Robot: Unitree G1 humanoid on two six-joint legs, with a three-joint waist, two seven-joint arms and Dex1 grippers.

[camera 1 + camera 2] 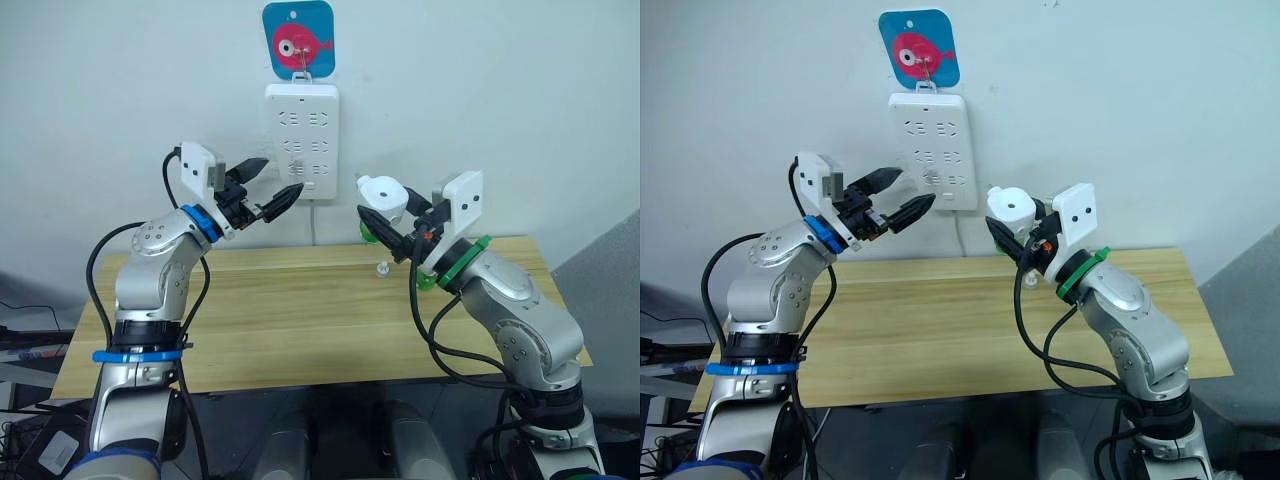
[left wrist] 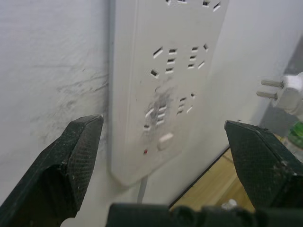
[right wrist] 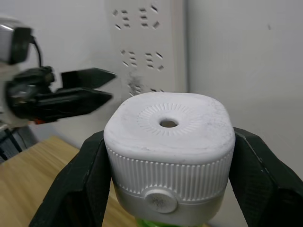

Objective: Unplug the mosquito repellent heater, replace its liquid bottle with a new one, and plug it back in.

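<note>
Prongs on the mosquito repellent heater (image 1: 381,192) point toward the wall power strip (image 1: 301,140), which suggests the plug-in step is at hand. The right tool (image 3: 168,156) is clamped on the heater's ribbed white body from both sides, holding it in the air just to the right of the strip and above the far edge of the table (image 1: 300,320). A green bottle (image 1: 372,233) hangs under the heater, so the liquid seems already fitted. The left tool (image 1: 272,186) hovers near the strip's lower left corner with its fingers (image 2: 71,156) spread wide apart and gripping nothing; it looks placed to steady the strip while the plug goes in. A small clear object (image 1: 382,268), too small to identify, sits on the table below the heater.
</note>
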